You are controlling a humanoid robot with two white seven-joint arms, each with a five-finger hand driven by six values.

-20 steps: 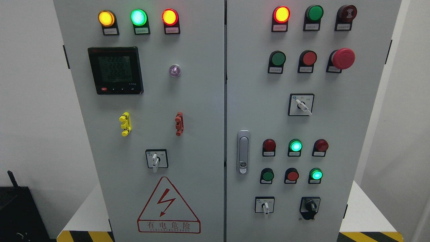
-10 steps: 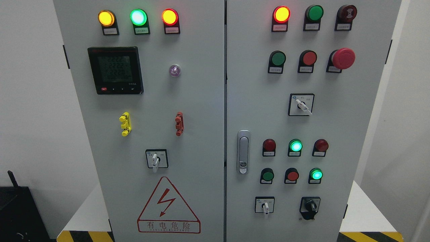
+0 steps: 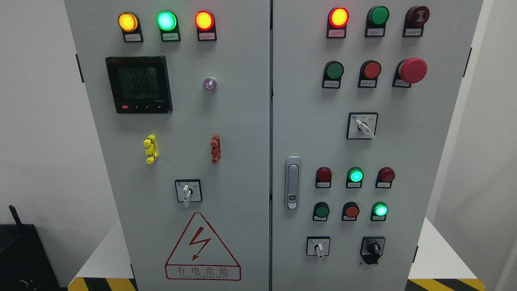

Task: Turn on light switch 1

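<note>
Nothing of the robot's own body shows in the head view: no arm, hand, cable or marking of the robot comes into the picture from either side or from the bottom edge, so its colours and shapes cannot be told.

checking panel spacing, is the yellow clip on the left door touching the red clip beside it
Apart. The head view shows the yellow plastic clip and the red plastic clip at the same height on the grey cabinet door, with a wide strip of bare panel between them.
</note>
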